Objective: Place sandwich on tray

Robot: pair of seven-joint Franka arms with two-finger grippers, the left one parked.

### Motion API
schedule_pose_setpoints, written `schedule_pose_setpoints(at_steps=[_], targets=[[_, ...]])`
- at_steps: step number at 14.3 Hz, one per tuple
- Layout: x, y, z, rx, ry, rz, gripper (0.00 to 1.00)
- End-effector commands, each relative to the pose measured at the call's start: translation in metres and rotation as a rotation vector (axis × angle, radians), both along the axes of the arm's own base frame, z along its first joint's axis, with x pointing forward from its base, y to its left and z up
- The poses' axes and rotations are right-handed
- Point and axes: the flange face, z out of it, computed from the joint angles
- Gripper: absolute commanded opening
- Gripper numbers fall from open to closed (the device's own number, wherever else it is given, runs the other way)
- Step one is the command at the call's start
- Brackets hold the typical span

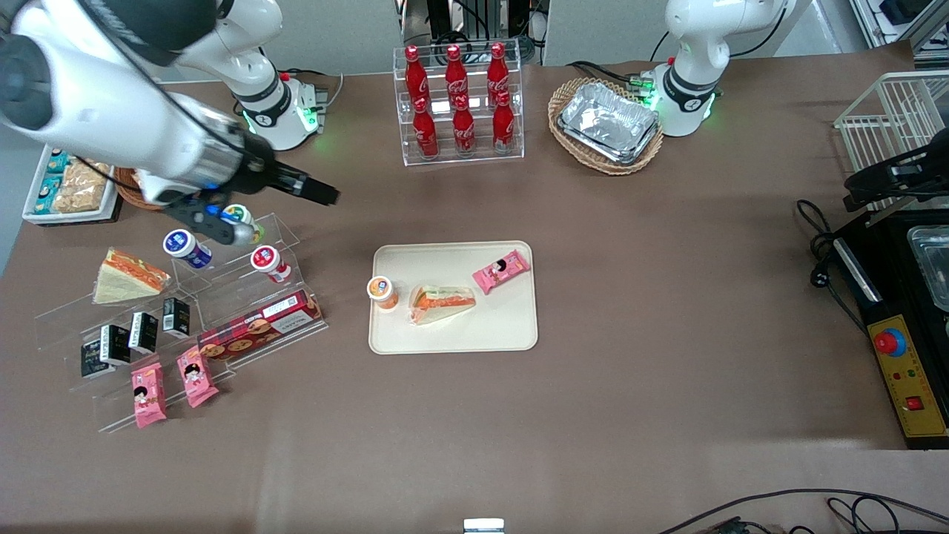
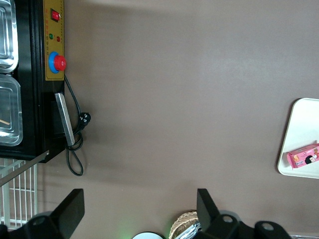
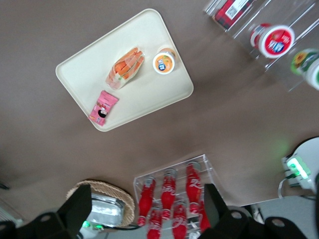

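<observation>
Cream-beige and rectangular, with rounded corners and a low rim, the tray (image 1: 511,330) (image 3: 84,69) (image 2: 301,119) lies flat on the brown tabletop (image 1: 630,297), about midway along it. On the tray rests the sandwich (image 1: 442,302) (image 3: 124,67), a clear-wrapped triangular wedge of white bread with an orange filling band and a little green, lying near the tray's middle. Just beside it, at the tray's edge toward the working arm's end, stands a small round orange-lidded cup (image 1: 382,291) (image 3: 165,61). A pink snack packet (image 1: 501,271) (image 3: 103,107) (image 2: 303,156) lies near the tray's corner toward the red bottles.

The right arm's gripper (image 1: 315,189) (image 3: 144,211) hangs high above the table, well apart from the tray, over the clear acrylic stepped shelf (image 1: 222,311); its two black fingers (image 3: 75,209) are spread wide with nothing between them.

A second wrapped sandwich wedge with redder filling (image 1: 127,276) sits on that shelf, toward the working arm's end of the table.
</observation>
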Motion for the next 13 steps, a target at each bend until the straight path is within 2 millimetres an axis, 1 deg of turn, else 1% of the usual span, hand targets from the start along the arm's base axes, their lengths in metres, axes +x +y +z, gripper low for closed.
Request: schedule_pose_setpoints(at_steps=[1,4,6,10,11,13], targets=[[-0.009,-0.034,0.008,-0.039,-0.052,0.177,1.00],[-0.003,-0.085,0.017,-0.122,-0.144,0.357,1.00],[0.005,-0.124,0.021,-0.154,-0.183,0.437,1.00],[0.023,-0.199,0.027,-0.205,-0.279,0.482,1.00],[0.027,-0.207,0.027,-0.227,-0.301,0.505,1.00],[0.034,-0.217,0.028,-0.284,-0.333,0.511,1.00]])
